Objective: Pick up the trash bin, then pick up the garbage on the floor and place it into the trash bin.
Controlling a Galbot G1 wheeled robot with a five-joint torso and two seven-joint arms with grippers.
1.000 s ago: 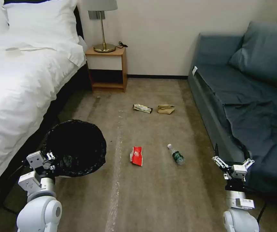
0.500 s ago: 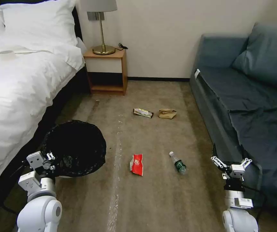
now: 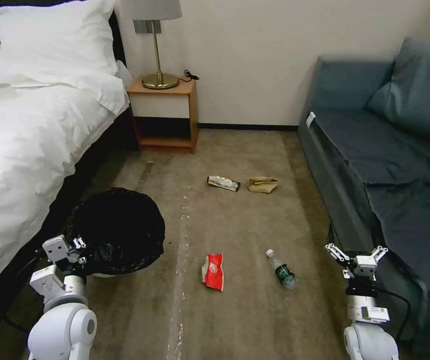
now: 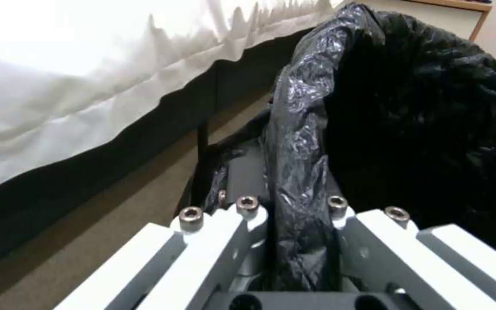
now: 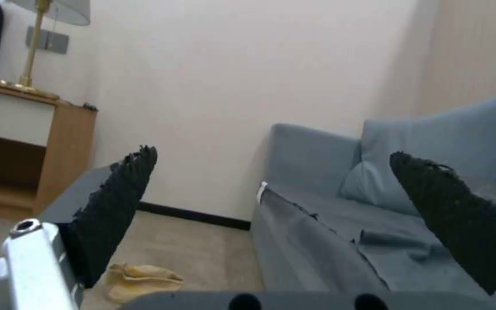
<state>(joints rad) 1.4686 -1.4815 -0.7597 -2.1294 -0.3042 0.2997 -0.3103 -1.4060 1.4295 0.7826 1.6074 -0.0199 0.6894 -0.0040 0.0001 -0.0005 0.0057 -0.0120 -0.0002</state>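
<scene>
While left gripper (image 3: 77, 246) pinches trash bin's (image 3: 117, 231) crinkled black liner, red wrapper (image 3: 213, 264) flat

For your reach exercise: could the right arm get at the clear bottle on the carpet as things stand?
Probably yes: the right gripper hangs open beside the sofa, and only bare carpet lies between it and the bottle.

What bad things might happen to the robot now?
The left gripper pinches only the trash bin's rim and crinkled bag, so the bin might slip or tip. The bottle is round and could roll away when touched. The open right gripper hangs close to the sofa and might bump it.
</scene>
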